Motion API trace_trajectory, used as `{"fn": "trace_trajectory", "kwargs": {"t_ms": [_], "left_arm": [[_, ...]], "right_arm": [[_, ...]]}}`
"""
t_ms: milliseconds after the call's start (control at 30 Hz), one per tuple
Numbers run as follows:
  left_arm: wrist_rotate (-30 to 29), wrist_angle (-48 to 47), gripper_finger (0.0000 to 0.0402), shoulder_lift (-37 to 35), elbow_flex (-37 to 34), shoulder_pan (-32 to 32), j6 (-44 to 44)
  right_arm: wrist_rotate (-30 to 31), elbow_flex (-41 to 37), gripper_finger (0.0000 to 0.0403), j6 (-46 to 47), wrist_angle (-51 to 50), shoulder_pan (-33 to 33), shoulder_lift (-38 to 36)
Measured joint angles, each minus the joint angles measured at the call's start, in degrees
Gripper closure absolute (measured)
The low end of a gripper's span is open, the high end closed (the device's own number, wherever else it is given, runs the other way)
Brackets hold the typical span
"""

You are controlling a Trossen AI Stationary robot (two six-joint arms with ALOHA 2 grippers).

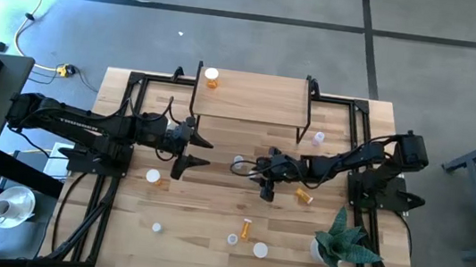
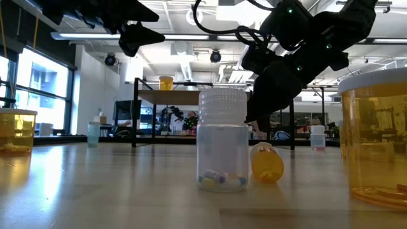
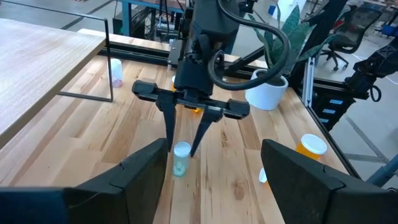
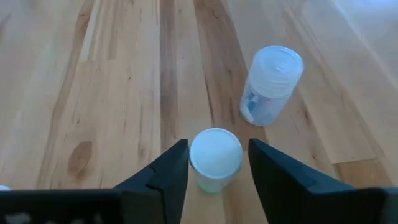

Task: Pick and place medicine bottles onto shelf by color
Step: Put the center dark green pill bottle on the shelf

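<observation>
Now right gripper (image 4: 214,163), fingers spread, straddles upright clear bottle (image 4: 215,158) w/ white cap, not clamped.

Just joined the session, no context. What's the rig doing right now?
Sorting medicine bottles onto the shelf. One orange bottle already stands at the shelf's left end. The right gripper is low over the table centre, its open fingers straddling an upright white-capped pale green bottle, not yet closed on it. Another clear bottle stands just beyond. The left gripper hovers open and empty nearby. Several more bottles remain scattered on the table.
</observation>
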Motion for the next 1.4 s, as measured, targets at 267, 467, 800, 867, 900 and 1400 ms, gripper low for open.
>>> {"fn": "trace_trajectory", "kwargs": {"t_ms": [267, 467, 800, 867, 900, 1400], "left_arm": [[0.0, -0.7, 0.0151, 0.0, 0.0, 0.0, 0.0], [0.0, -0.8, 0.0151, 0.0, 0.0, 0.0, 0.0], [0.0, -0.8, 0.0151, 0.0, 0.0, 0.0, 0.0], [0.0, -0.8, 0.0151, 0.0, 0.0, 0.0, 0.0], [0.0, -0.8, 0.0151, 0.0, 0.0, 0.0, 0.0], [-0.1, -1.3, 0.0151, 0.1, 0.0, -0.1, -0.1]], "right_arm": [[-0.9, 0.0, 0.0285, -0.5, 0.0, 0.0, 0.0], [-1.7, 0.4, 0.0294, -1.0, -0.5, 0.0, 0.0], [-3.0, 4.8, 0.0296, -2.6, -5.3, 0.0, -0.2], [-2.9, 6.7, 0.0296, -3.7, -9.2, 0.0, -0.9], [-2.8, 8.0, 0.0296, -4.1, -10.9, 0.0, -1.3], [5.5, 19.0, 0.0297, -15.6, -27.2, -3.5, -17.0]]}}
